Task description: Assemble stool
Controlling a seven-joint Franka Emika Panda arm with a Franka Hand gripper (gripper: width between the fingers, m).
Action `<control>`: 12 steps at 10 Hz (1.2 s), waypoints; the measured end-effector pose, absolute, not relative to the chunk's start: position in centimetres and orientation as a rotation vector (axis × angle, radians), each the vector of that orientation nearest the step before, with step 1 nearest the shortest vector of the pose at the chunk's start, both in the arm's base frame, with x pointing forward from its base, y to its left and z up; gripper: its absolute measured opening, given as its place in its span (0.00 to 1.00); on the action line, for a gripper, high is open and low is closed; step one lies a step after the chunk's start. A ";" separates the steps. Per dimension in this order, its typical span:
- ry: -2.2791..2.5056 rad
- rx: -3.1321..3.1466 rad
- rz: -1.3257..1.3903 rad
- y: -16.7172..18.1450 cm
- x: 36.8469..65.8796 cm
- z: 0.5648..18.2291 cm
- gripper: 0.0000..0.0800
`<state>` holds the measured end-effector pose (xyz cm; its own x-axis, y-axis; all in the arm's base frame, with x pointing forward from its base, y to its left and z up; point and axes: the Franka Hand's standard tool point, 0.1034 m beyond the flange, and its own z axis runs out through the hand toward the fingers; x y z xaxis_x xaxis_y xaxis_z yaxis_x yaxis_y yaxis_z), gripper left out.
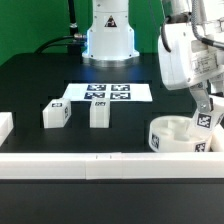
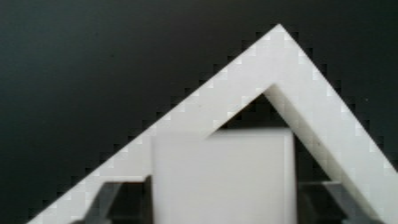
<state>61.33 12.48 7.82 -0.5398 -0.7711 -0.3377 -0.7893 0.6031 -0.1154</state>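
Observation:
The round white seat (image 1: 172, 136) lies at the exterior view's right, near the front rail. My gripper (image 1: 204, 106) is shut on a white leg block (image 1: 206, 120) with a black-and-white tag and holds it tilted over the seat's right side. I cannot tell whether the leg's lower end touches the seat. In the wrist view the held leg block (image 2: 222, 170) fills the space between the two dark fingers (image 2: 118, 200). Two more tagged leg blocks (image 1: 55, 114) (image 1: 100, 113) stand on the black table at the left and middle.
The marker board (image 1: 108, 92) lies flat behind the two loose legs. A long white rail (image 1: 90, 162) runs along the front edge. Two rails meet in a corner (image 2: 281, 60) beyond the held leg. A white piece (image 1: 4, 126) sits at the left edge.

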 end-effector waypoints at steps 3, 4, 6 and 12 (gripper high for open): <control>2.397 -1.359 0.029 11.2 61.6 10.0 0.79; 2.365 -1.398 0.011 10.5 61.6 11.0 0.81; 2.316 -1.468 -0.015 9.3 61.6 12.1 0.81; 2.315 -1.481 0.015 9.6 61.6 12.2 0.81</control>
